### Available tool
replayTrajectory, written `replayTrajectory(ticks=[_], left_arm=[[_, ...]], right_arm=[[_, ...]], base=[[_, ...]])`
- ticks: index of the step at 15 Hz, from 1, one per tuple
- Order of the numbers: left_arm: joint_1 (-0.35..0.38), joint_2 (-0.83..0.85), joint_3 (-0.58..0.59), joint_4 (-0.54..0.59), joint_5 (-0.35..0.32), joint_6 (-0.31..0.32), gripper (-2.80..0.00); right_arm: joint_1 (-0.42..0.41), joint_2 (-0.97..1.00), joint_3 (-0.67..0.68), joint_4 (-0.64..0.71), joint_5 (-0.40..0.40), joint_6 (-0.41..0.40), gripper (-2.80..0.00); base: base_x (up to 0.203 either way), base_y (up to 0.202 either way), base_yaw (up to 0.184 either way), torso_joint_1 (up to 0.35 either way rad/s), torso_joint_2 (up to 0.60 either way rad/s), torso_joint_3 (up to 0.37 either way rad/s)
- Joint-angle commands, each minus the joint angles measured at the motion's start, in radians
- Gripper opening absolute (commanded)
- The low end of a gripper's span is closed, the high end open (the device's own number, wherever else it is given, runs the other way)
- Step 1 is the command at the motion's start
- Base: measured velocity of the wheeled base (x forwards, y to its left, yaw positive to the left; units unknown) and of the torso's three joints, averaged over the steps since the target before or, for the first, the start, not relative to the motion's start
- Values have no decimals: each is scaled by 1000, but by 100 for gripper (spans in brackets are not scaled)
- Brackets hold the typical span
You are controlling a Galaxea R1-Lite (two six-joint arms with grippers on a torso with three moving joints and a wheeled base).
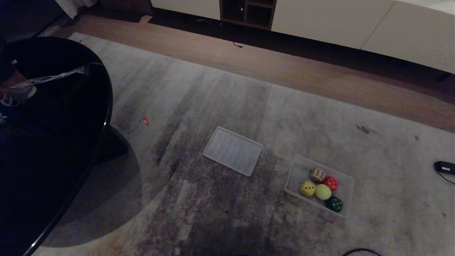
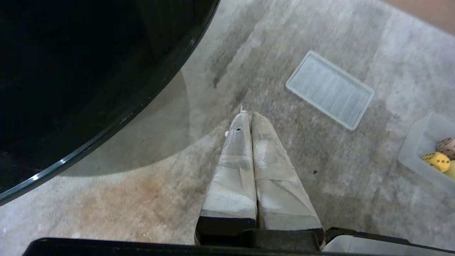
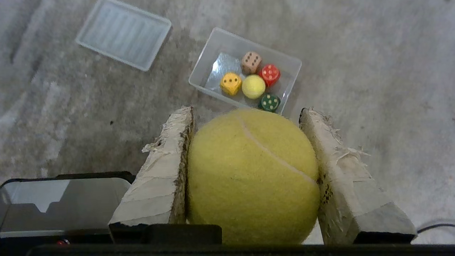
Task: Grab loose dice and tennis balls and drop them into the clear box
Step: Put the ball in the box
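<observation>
A tennis ball point(image 3: 253, 176) fills the right wrist view, clamped between the two tape-wrapped fingers point(image 3: 158, 177) of the right gripper point(image 3: 247, 117), held up above the rug point(image 1: 249, 106) with the clear box point(image 3: 291, 65) below and just beyond it. The rug is wide, pale grey and streaked with darker patches, and it carries everything here. At the robot's left a big dark round counter point(image 1: 53, 124) with a glossy rim overhangs the rug. The flat ribbed lid point(image 1: 233, 150) lies on the rug just left of the clear box, apart from it. Inside the box sit a second tennis ball point(image 1: 323, 191) and four dice clustered round it: tan point(image 1: 317, 175), red point(image 1: 331, 183), yellow point(image 1: 307, 188) and dark green point(image 1: 335, 204). Pips show on the dice; no brand or writing can be read on either ball, the box or the lid. The left gripper point(image 2: 249, 113) hangs over bare rug near the counter's edge, its fingers pressed together on nothing.
</observation>
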Motion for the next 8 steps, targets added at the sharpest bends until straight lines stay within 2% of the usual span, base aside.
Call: replayTrajectory(ticks=[1,8], left_arm=[[0,1,2,0,1,-1,-280],[0,1,2,0,1,-3,-280]], right_arm=[[-2,1,0,2,0,-1,-280],[-1,1,0,2,2,-1,-280]], base=[[0,0,0,-2,2,-203],[0,0,0,2,3,-197]])
